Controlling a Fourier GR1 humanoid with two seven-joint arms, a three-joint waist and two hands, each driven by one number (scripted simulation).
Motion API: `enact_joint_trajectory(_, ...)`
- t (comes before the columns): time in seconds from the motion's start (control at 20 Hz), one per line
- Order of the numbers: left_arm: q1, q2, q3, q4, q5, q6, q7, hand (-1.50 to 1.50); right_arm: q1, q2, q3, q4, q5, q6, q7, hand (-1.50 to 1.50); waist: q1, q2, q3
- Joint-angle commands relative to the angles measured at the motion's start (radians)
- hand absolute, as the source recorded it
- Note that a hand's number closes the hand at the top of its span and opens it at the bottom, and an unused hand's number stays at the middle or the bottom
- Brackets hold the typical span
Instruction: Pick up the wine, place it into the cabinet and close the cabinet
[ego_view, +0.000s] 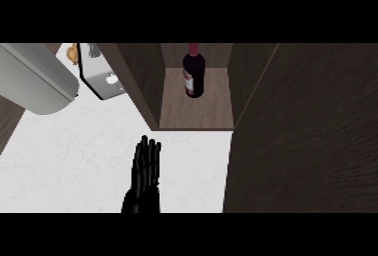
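The wine (193, 75) stands upright inside the open cabinet (196, 112), alone on its shelf. One robot hand (145, 175), fingers straight and holding nothing, hovers over the white tabletop (66, 160) before the cabinet.

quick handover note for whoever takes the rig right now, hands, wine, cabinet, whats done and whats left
Left hand: open, fingers straight, over the white counter in front of the cabinet, holding nothing.
Right hand: not in view.
Wine bottle: upright inside the cabinet, on its shelf toward the back.
Cabinet door: open, swung out at the right.
Done: wine is placed in the cabinet.
Left: close the cabinet door.
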Motion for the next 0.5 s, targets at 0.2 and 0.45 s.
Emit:
enact_joint_trajectory(0.2, 0.130, 0.210, 0.011, -0.235, 0.006, -0.085, 0.033, -1.50, 0.100, -0.046, 0.012, -0.160, -0.185, 0.079, 0.113, 1.50, -0.005, -0.002, 0.000)
enact_joint_trajectory(0.45, 0.194, 0.270, 0.025, -0.274, 0.009, -0.165, 0.014, -1.50, 0.095, -0.026, 0.052, -0.101, -0.105, 0.127, 0.014, 1.50, -0.001, 0.001, 0.000)
